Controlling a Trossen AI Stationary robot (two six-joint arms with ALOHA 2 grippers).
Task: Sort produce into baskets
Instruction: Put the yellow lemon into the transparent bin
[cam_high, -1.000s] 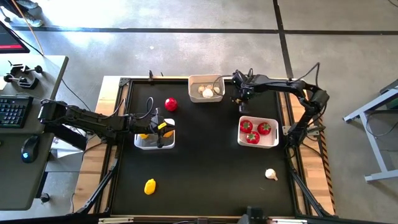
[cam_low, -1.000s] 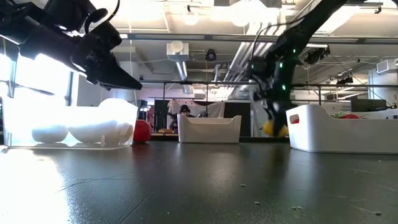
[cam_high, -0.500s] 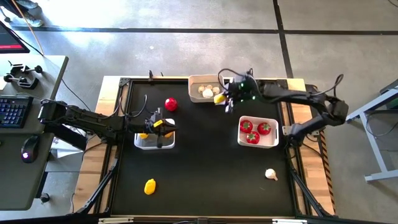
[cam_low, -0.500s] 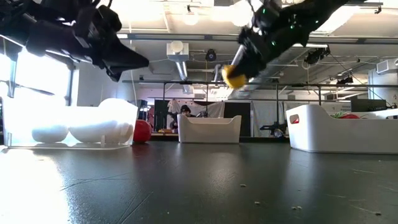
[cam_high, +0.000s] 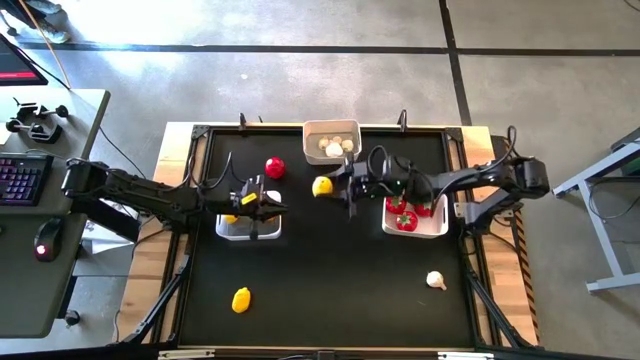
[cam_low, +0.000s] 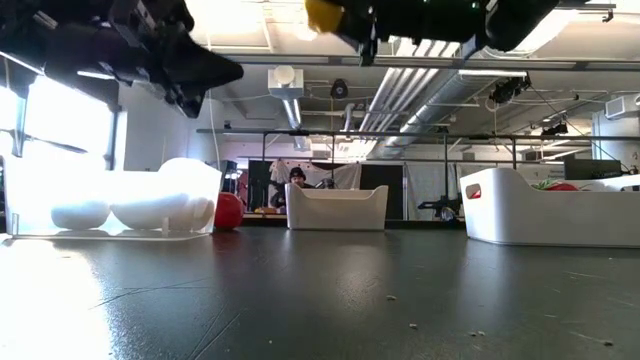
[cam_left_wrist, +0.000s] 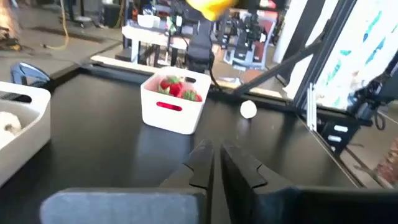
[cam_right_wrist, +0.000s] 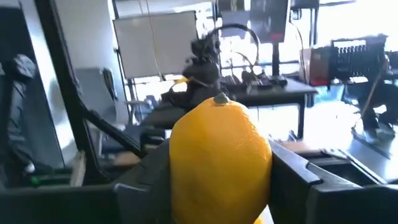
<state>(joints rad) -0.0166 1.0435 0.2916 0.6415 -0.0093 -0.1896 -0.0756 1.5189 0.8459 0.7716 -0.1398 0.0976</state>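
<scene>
High view: the right tool (cam_high: 330, 188) carries a yellow plastic lemon (cam_high: 322, 186) above the black worktop (cam_high: 330, 270) toward the white bin (cam_high: 248, 228) under the clenched, empty left tool (cam_high: 268, 210); loose lie one lemon (cam_high: 241, 299), one red tomato (cam_high: 274, 167), one white garlic bulb (cam_high: 435, 280). Low view: three white bins, lemon aloft. Right wrist view: fingers (cam_right_wrist: 298, 177) clasp the lemon, so next comes release over that bin.

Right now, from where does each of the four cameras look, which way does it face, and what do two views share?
High: above the table, looking down; both arms show.
Low: at tabletop height, looking across to the room; arms enter above.
Left wrist: on the left arm, facing the tomato basket; left pincer shut.
Right wrist: on the right arm; right pincer holds the lemon.
Shared: high and right wrist views both show that lemon.
</scene>
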